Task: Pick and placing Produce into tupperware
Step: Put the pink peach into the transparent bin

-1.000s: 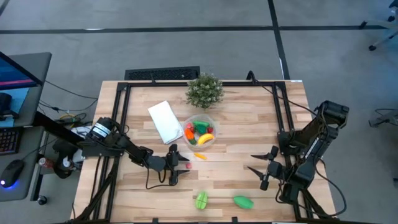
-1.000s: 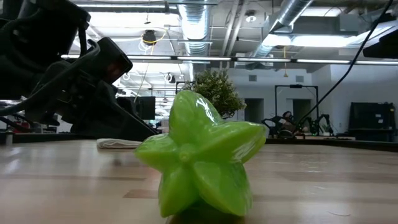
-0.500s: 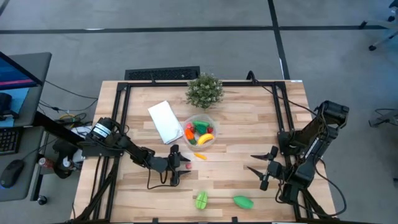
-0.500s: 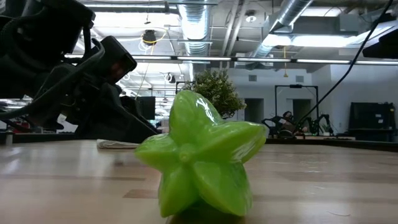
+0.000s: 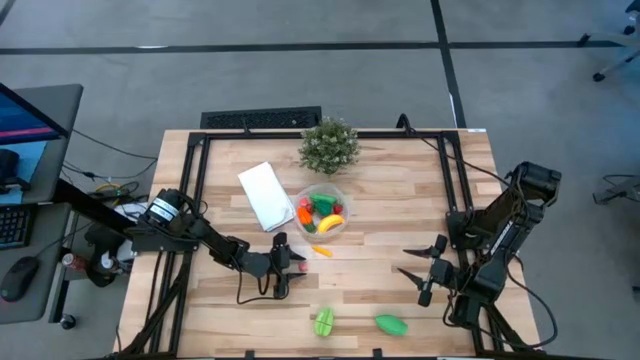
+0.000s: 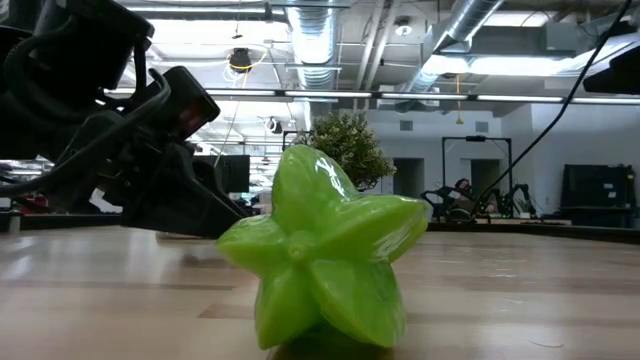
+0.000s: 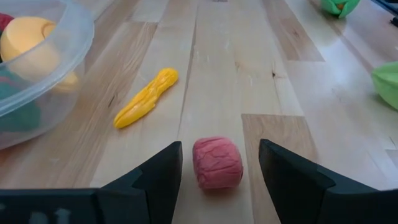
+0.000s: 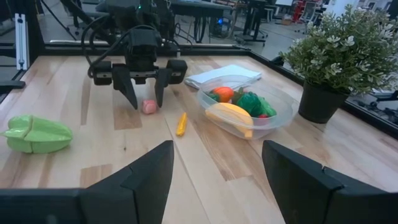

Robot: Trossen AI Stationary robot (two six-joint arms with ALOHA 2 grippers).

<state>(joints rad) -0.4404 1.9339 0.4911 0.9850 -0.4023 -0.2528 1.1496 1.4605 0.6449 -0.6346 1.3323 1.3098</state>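
red piece (image 7: 217,163): small, rounded, wrinkled, pinkish-red; on the wood near the tupperware (image 7: 37,93)
left gripper (image 7: 219,168): fingers spread, straddling red piece, not touching
right gripper (image 5: 422,268): spread, well apart from tupperware

Part-filled tupperware (image 5: 321,213); scattered produce (image 5: 391,324).

— From the low view, how much of the table shows?
— Little. The green star-shaped toy (image 6: 318,262) fills the middle and hides what lies behind it; its underside is cut off by the frame's edge.
— And the tupperware (image 7: 43,81)?
— In the left wrist view only part of its clear wall shows; the rest runs past the edge, and the pieces inside are blurred through the plastic.
— The green pieces there?
— Two green toys (image 7: 387,84) are clipped at the borders; their kind cannot be told.
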